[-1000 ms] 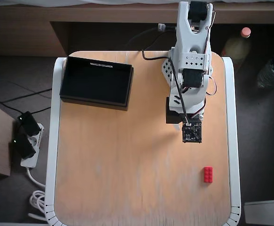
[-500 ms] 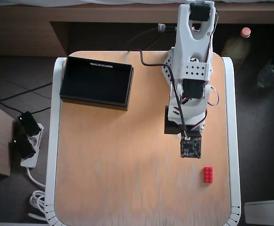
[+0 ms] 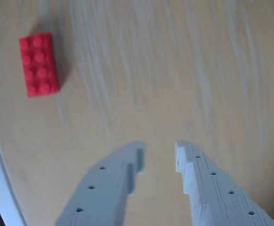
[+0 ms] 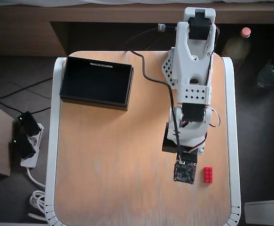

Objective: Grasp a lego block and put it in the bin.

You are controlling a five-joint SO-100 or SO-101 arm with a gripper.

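Observation:
The red lego block lies flat on the wooden table, studs up, at the upper left of the wrist view. My gripper hovers over bare wood to the right of it and nearer the camera, open, nothing between its pale fingers. In the overhead view the lego block sits near the table's right edge. The wrist camera board is just left of it and hides the fingers. The black bin stands at the table's far left corner, with nothing in it.
The table's white rim runs close to the brick on the right. Two bottles stand on the floor beyond that rim. A power strip and cables lie on the floor to the left.
The arm has stretched out towards the table's near edge. The wrist camera board has come down the overhead view to sit right beside the brick. Brick and bin have not moved.

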